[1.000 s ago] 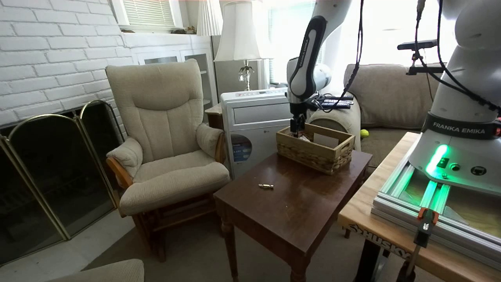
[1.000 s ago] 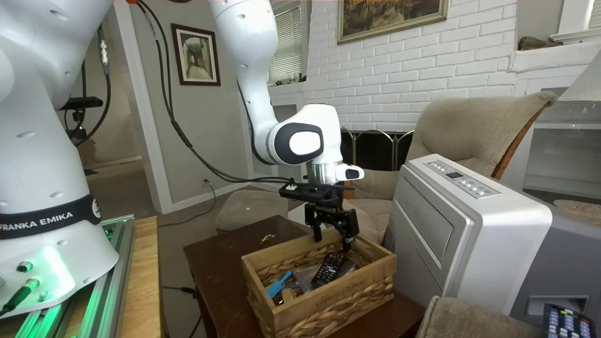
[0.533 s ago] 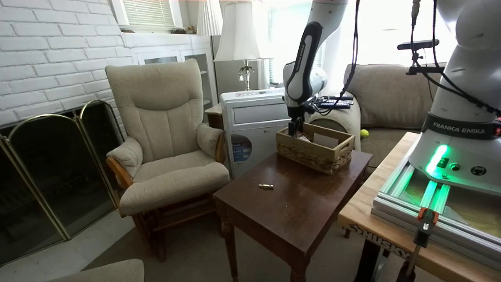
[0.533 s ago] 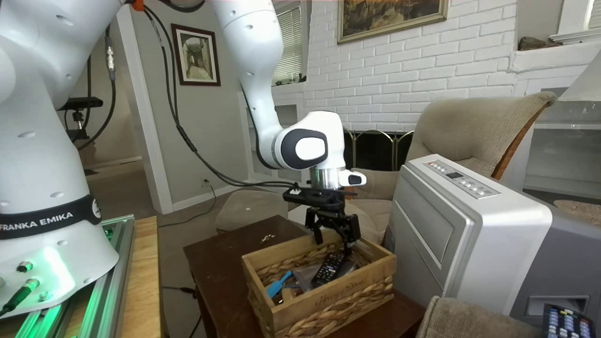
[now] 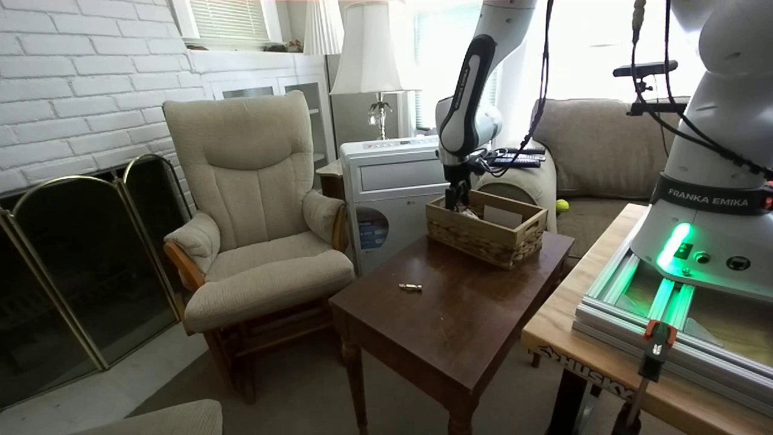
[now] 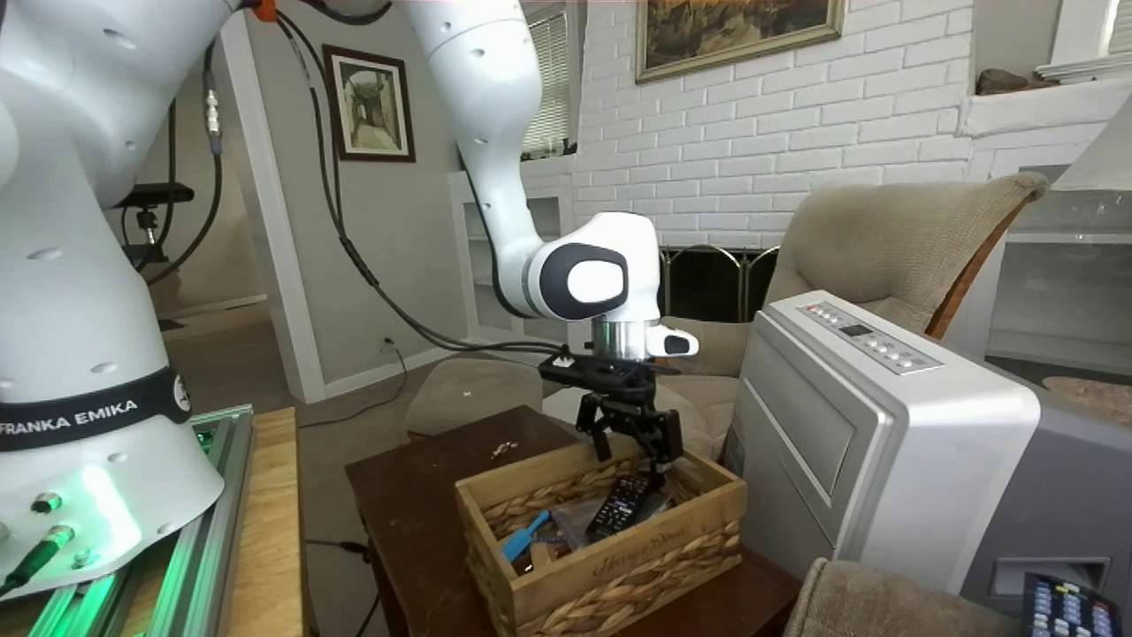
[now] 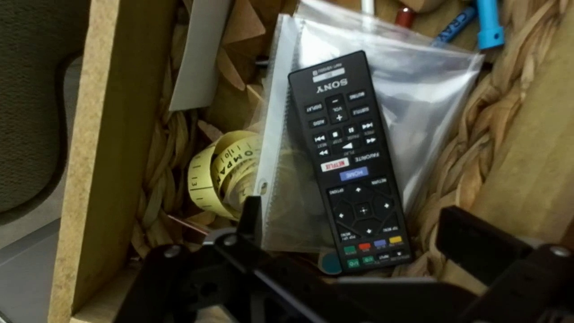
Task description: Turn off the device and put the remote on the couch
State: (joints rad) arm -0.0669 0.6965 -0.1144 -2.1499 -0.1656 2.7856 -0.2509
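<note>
Basket (image 6: 628, 553), woven and wood-rimmed, on the brown table (image 5: 447, 338); in the wrist view its walls show on either side of the fingers (image 7: 477, 242) of your hand (image 7: 352, 222). Around it stand the silver-white appliance (image 6: 955, 425) with its button panel (image 6: 871, 337), the cream armchair (image 5: 259, 181) and the tan couch (image 5: 610, 148), dark remotes (image 5: 524, 163) lying on the couch's armrest (image 5: 534, 184). A small brass-coloured piece (image 5: 410, 287) rests on the table, apart from the basket. You see a coil of yellow measuring tape (image 7: 204, 184) just beside one fingertip as pictured, and a clear plastic sleeve (image 7: 417, 98) under the black Sony remote (image 7: 354, 157). Your hand's fingers stand apart; the Sony remote lies inside the basket, its coloured-button end between the fingertips in the wrist view and its body pointing away from the hand. No finger touches it. In an exterior view the basket's wall screens the Sony remote from you, and the robot's base (image 5: 724, 235) covers part of the couch. A blue-buttoned remote (image 6: 1070, 610) on the armrest runs out of the frame. The panel's markings are too small to read.
</note>
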